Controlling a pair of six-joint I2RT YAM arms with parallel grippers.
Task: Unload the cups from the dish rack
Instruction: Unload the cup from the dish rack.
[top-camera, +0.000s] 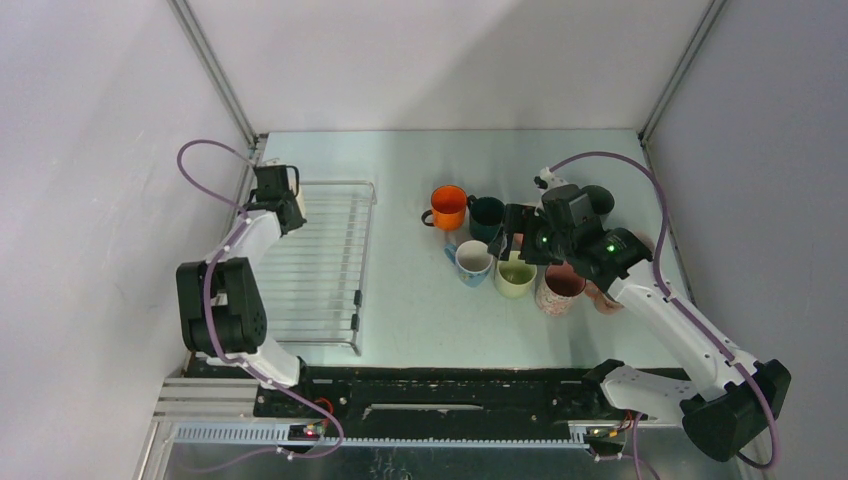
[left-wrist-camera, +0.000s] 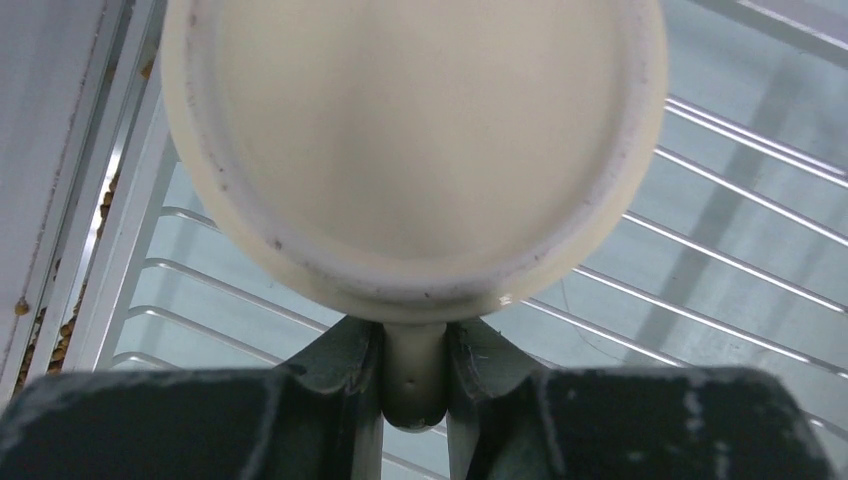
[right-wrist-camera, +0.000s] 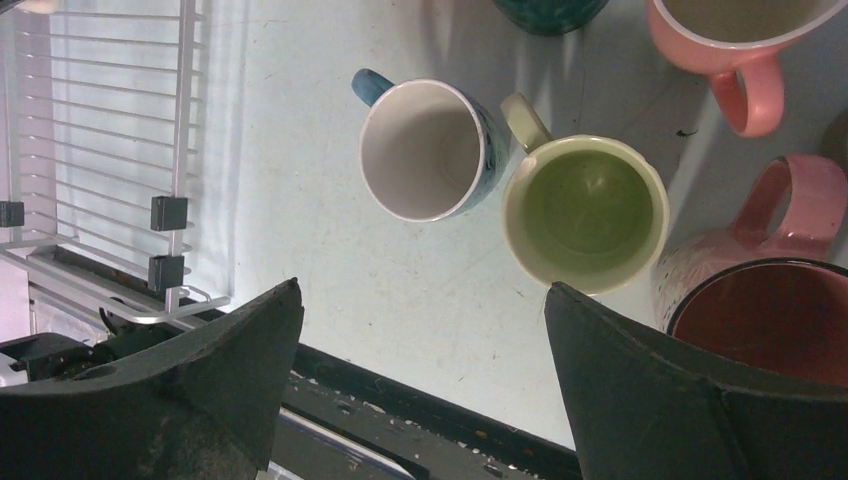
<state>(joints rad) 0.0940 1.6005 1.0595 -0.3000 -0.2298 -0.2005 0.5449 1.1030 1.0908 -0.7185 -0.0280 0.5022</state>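
Far left: flat rectangular dish rack of thin silvery wire rods (top-camera: 366, 240), lying on the pale green table (top-camera: 410, 330). Over its far-left corner: left tool (left-wrist-camera: 415, 372), narrowed and clamped on the handle of a cream glazed ceramic mug (left-wrist-camera: 410, 140). One finger each side of the handle loop, mug base toward the wrist cam, rack rods behind. Cannot tell whether clear of the rods or touching them. No other cup seen on the rack in top view, so prob. the last one.

Handling, as judged: hard, stiff, slick glaze, fairly heavy for a handle-only pinch. Likely to pivot about the handle if swung fast, and to chip if knocked on wire or another mug. Best hold = handle close to the wall, as now; alt. = rim wall pinched inside/outside. Lift straight up, then across, slowly.

Mid-table: unloaded group, packed close. Glossy orange mug (top-camera: 448, 207), dark teal mug (top-camera: 487, 215) beside it, blue-handled white-lined mug (right-wrist-camera: 425, 150) just beside pale green mug (right-wrist-camera: 585, 210), maybe touching. Further right: plain pink mug (right-wrist-camera: 740, 40) and speckled pink mug w/ dark red inside (right-wrist-camera: 760, 310). Little free room inside the cluster; safer set-down at its open left edge.

Right: right tool (right-wrist-camera: 422, 290), spread wide, holding nothing, hovering above the blue and green mugs.
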